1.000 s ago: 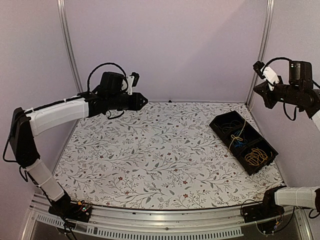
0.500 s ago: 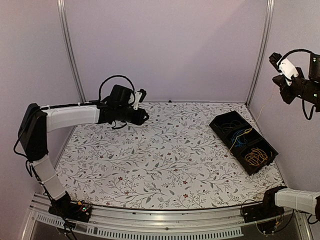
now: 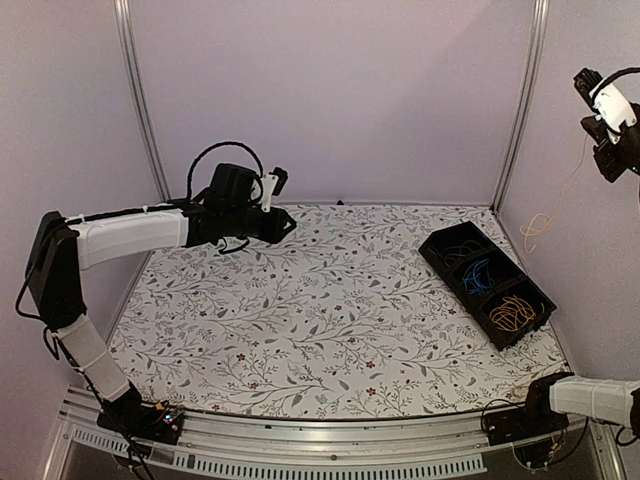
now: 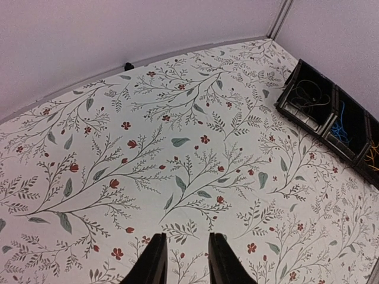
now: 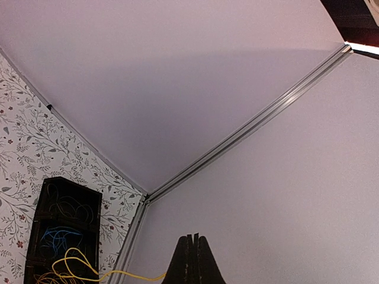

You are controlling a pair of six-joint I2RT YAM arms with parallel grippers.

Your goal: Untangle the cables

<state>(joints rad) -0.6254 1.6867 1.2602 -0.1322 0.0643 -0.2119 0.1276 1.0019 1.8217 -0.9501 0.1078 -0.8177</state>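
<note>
Right gripper (image 3: 610,160): pinched fully shut, high up by the right wall, a thin yellow cable (image 3: 535,225) caught at its tips
Yellow cable: hangs from the gripper to a small loop in the air beside the wall, above the tray's near end; whether its tail touches anything I cannot tell
Tray (image 3: 458,297): black, three compartments, at the table's (image 3: 300,300) right; blue cable (image 3: 475,272) in the middle one, yellow bundle (image 3: 513,312) in the near one
Left gripper (image 4: 183,260): jaws a little apart, nothing between them, over the table's far left, well apart from the tray
Risk, slip: so thin a strand held only at the tips may pull free on a jerk and fall outside the tray
Risk, snag: the swinging loop may catch the post (image 3: 520,100) or the tray's rim
Risk, re-tangle: lowered over the bundle, the loop may knot in again
Risk, one hold: with a single grip the loop is unlikely to open
</note>
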